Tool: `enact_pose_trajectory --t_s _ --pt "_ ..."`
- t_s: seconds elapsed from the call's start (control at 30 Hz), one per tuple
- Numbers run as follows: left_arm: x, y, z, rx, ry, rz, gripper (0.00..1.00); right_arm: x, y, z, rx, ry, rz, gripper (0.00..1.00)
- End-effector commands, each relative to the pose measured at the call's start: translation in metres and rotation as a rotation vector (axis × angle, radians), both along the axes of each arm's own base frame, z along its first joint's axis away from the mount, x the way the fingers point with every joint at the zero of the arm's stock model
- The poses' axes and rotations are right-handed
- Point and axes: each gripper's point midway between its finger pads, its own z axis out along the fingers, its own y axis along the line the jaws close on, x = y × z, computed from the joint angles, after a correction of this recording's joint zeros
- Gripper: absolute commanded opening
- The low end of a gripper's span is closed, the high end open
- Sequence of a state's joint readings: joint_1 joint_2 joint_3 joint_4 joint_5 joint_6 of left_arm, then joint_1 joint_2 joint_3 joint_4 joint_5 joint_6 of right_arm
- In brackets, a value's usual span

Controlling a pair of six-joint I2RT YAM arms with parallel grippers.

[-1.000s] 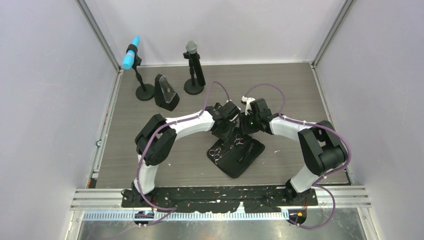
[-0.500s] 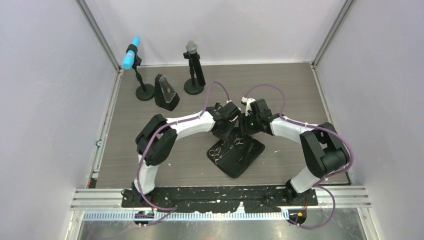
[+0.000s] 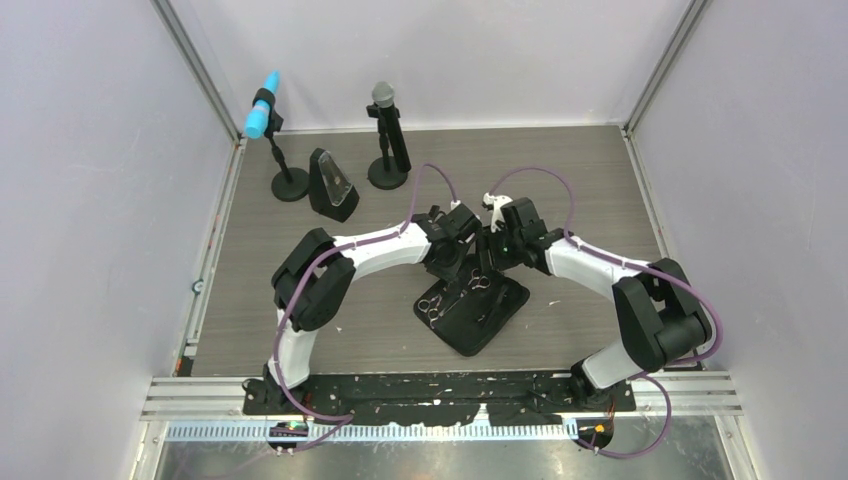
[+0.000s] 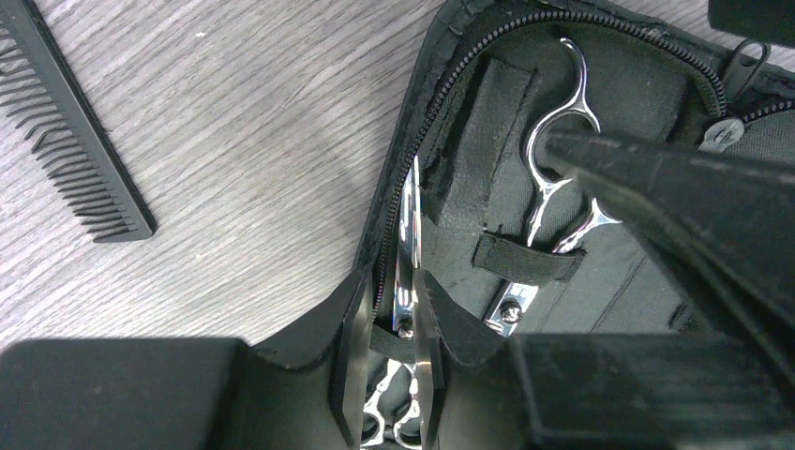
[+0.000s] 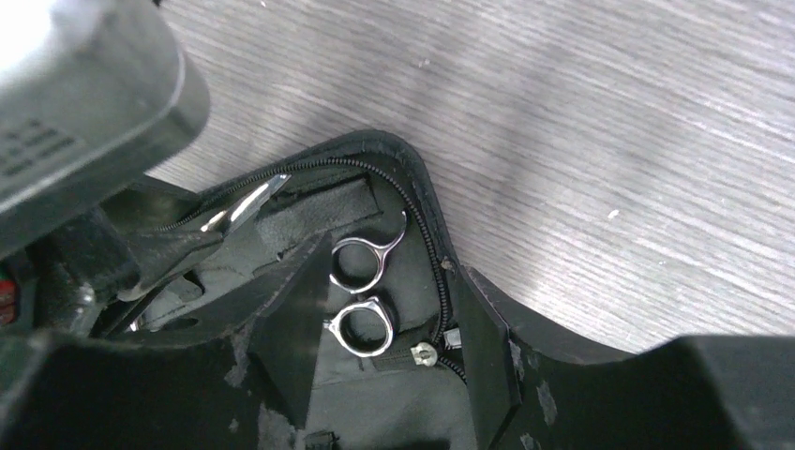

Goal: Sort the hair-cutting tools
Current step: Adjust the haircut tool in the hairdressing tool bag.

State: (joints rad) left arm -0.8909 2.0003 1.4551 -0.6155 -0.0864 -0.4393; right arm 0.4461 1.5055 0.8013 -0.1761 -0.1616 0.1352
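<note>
One pair of scissors (image 4: 553,178) sits strapped inside the open pouch (image 4: 469,122) mid-worktop (image 4: 262,141), with our right pincer (image 5: 392,262) spread apart around its rings. Our left pincer (image 4: 392,281) is part open around the second scissors (image 4: 406,216) at the pouch's zip edge. The comb (image 4: 80,141) lies out on the worktop, not yet stowed.

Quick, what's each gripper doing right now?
Left gripper: jaws part open around the scissors at the pouch zipper edge.
Right gripper: jaws open, holding nothing.

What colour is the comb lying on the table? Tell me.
Black comb, clearest in the left wrist view.
</note>
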Motion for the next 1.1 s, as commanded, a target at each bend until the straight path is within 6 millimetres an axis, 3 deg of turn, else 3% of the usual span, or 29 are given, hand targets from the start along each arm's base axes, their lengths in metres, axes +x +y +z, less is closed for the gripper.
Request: enact_pose_trajectory --t_s 0.0,0.23,0.53,0.73,0.9,1.07 --pt "-0.002 0.006 -0.008 0.036 0.013 0.019 0.24 -0.005 0.005 0.003 -0.015 0.0 0.005 0.57" --pt "-0.002 0.008 -0.011 0.044 0.018 0.035 0.24 -0.011 -0.007 -0.011 -0.079 0.064 -0.072 0.58" --pt "-0.003 0.01 -0.015 0.041 0.034 0.06 0.24 -0.025 -0.001 -0.03 -0.156 0.134 -0.048 0.58" --pt "-0.004 0.009 -0.017 0.025 0.049 0.075 0.24 -0.04 0.006 -0.024 -0.189 0.15 -0.006 0.61" --pt "-0.003 0.009 -0.017 0.021 0.053 0.082 0.24 -0.054 0.015 -0.014 -0.201 0.15 0.048 0.71" --pt "-0.003 0.01 -0.018 0.013 0.062 0.089 0.24 -0.058 0.016 -0.007 -0.195 0.132 0.066 0.74"
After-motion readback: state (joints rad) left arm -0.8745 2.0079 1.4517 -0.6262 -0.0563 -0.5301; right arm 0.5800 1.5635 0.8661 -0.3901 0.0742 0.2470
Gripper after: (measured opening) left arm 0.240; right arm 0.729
